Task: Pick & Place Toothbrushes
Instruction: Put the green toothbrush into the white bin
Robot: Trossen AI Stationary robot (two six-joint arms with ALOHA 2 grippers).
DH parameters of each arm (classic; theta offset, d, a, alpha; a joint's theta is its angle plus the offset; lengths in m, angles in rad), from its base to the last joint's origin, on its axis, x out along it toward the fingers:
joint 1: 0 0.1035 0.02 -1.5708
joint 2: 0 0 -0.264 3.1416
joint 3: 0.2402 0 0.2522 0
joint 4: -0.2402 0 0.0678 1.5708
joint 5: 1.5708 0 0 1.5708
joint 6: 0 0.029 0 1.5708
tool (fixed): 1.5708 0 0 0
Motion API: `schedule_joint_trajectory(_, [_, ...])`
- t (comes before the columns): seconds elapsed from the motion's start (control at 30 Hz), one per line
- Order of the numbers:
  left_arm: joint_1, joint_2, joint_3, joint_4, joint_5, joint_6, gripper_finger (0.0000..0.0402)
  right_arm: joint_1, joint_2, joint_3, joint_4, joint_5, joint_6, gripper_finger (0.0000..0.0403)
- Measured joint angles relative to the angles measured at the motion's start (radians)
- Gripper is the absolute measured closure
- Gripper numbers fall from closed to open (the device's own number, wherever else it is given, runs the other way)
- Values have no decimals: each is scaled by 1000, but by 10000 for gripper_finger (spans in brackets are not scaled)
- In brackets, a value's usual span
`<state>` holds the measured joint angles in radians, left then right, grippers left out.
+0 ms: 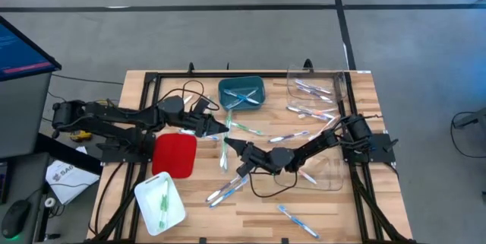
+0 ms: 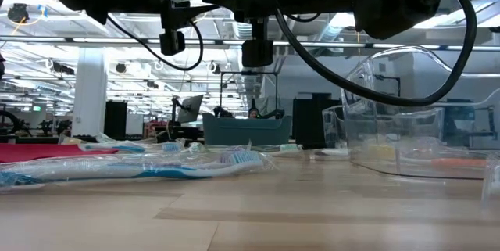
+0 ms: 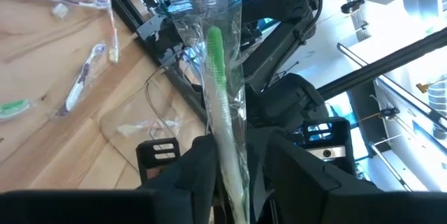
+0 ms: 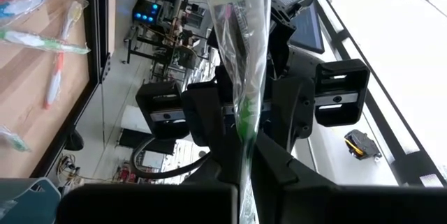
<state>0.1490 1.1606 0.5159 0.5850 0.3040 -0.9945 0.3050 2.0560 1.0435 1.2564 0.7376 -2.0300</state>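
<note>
Left gripper (image 3: 234, 147): nearest its own wrist camera; both fingers are still part open around the wrapped handle of the green toothbrush (image 3: 216, 70), which stands up between them.
Right gripper (image 4: 248, 158): clamped on the same toothbrush from the opposite end, so the two arms meet at the centre of the high view, above the boards.
Table (image 1: 250, 221): wooden slats inside a black frame, filling the middle of the high view.
Clear tray (image 1: 326, 175): right of centre, beside the right arm.
Red tray (image 1: 173, 154): left of centre, under the left arm.
White tray (image 1: 171, 210): lower left; one green brush already lies in it, so it is probably the goal for this one.
Teal bin (image 1: 260, 84): upper centre, with brushes inside.
Loose toothbrushes (image 1: 224, 192): scattered across the centre and lower centre, more to the right.
Step in hand: judged a hand-over from right arm to left.
Doing it well: the right fingers should let go only once the left grip is firm on the handle rather than on slack film.
Risk: the glossy wrapper may slide; if either arm pulls while both hold, the brush could twist or drop onto the brushes below.
</note>
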Motion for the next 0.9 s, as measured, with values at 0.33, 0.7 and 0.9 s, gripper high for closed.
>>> schedule_joint_trajectory(0.33, [-3,0,0,-6,-19,22,291,0,0,0,0,0,-1,397])
schedule_joint_trajectory(0.7, [-8,75,18,2,-18,21,292,0,2,0,-4,11,6,397])
schedule_joint_trajectory(0.9, [-8,82,50,8,0,21,300,0,2,0,1,23,5,388])
